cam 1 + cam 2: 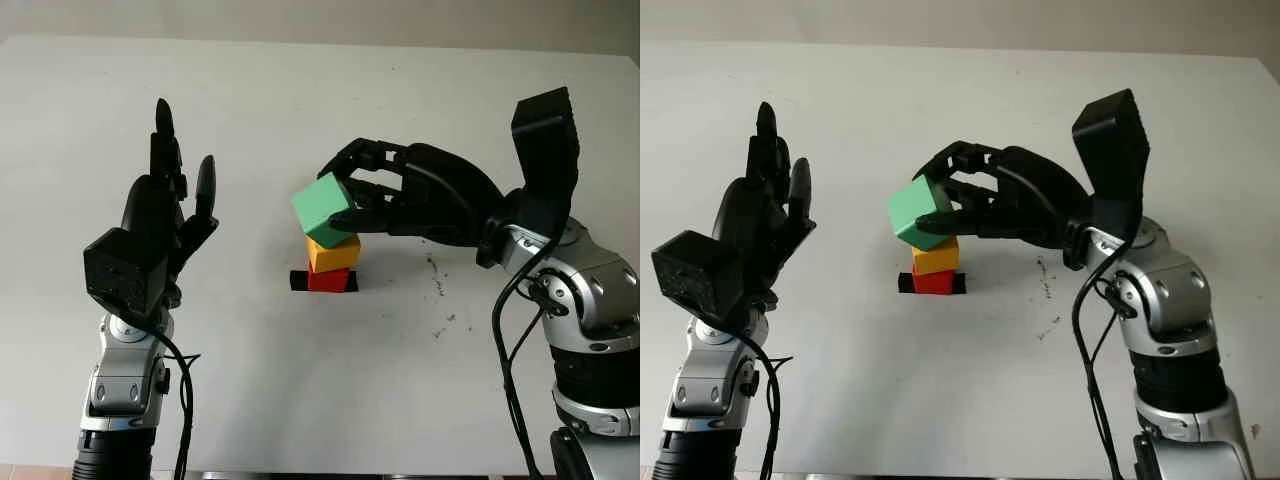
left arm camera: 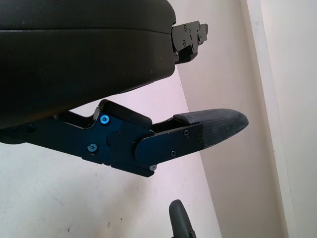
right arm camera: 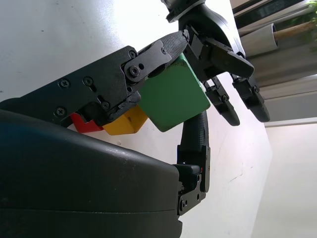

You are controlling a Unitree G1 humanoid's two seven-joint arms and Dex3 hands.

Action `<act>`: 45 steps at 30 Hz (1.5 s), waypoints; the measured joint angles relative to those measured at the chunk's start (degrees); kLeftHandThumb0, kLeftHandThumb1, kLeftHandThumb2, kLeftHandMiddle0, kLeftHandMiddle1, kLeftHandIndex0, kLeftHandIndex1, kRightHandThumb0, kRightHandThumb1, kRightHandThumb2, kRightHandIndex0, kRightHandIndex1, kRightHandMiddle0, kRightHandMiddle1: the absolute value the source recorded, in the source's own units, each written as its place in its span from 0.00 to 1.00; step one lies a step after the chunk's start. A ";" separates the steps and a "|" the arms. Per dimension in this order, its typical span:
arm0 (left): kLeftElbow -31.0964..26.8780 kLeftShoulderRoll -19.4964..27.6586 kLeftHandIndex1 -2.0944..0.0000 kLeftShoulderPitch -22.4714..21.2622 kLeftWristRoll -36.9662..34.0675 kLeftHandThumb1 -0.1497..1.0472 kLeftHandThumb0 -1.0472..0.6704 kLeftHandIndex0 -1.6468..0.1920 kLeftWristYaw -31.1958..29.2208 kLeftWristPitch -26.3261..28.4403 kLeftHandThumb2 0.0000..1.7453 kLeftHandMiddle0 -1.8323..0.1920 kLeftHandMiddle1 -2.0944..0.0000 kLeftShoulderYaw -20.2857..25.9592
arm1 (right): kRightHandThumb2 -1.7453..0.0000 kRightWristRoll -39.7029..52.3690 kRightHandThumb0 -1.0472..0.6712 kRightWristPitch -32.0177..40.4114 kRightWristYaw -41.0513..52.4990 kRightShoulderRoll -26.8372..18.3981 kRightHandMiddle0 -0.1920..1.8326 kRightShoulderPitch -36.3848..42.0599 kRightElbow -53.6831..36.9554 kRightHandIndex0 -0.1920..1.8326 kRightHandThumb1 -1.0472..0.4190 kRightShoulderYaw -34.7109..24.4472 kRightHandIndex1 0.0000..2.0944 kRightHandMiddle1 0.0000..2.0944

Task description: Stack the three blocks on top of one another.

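Note:
A red block (image 1: 328, 279) sits on the white table (image 1: 300, 390) with a yellow block (image 1: 333, 253) stacked on it. My right hand (image 1: 338, 197) reaches in from the right and is shut on a green block (image 1: 322, 208). It holds the block tilted, just above the yellow one and a little to its left. I cannot tell if green and yellow touch. The right wrist view shows the green block (image 3: 173, 94) pinched between fingers, with the yellow block (image 3: 124, 124) and red block (image 3: 84, 124) behind. My left hand (image 1: 175, 200) is raised at the left, open, well apart from the stack.
A black patch (image 1: 297, 281) lies on the table under the red block. Small dark specks (image 1: 440, 295) mark the surface to the right of the stack. The table's far edge (image 1: 300, 42) runs along the top.

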 measured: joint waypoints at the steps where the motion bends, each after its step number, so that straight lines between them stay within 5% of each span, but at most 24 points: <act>1: 0.00 0.00 1.00 0.02 0.00 1.00 0.20 1.00 0.00 -0.01 0.38 1.00 1.00 0.00 | 0.97 -0.01 0.35 0.00 -0.11 0.00 0.24 0.00 0.00 0.17 0.07 0.01 0.02 0.76; 15: -0.01 -0.02 1.00 0.11 -0.83 1.00 0.19 1.00 -0.10 -0.04 0.37 1.00 1.00 0.10 | 0.97 -0.66 0.35 -1.66 0.14 -0.74 0.22 1.06 0.17 0.18 0.07 -0.27 0.03 0.75; 23: -0.01 0.04 1.00 0.11 -0.69 1.00 0.20 1.00 -0.09 -0.04 0.37 1.00 1.00 0.13 | 0.97 0.48 0.36 0.40 0.52 -1.02 0.09 1.35 0.23 0.14 0.09 -1.38 0.01 0.63; 38: -0.71 0.49 1.00 0.13 -0.14 1.00 0.20 1.00 -0.23 0.61 0.38 1.00 1.00 0.17 | 0.97 0.87 0.30 1.21 1.24 -1.14 0.06 1.35 0.43 0.09 0.11 -1.79 0.01 0.55; 42: -0.70 0.48 1.00 0.13 -0.27 1.00 0.20 1.00 -0.29 0.51 0.38 1.00 1.00 0.20 | 0.97 0.63 0.26 -0.67 3.24 -2.47 0.04 1.48 0.13 0.07 0.12 -1.67 0.01 0.49; 45: -0.68 0.49 1.00 0.13 -0.24 1.00 0.20 1.00 -0.29 0.41 0.38 1.00 1.00 0.23 | 0.97 -0.82 0.18 -4.76 5.76 -4.81 0.04 1.96 -0.56 0.01 0.12 -0.87 0.01 0.32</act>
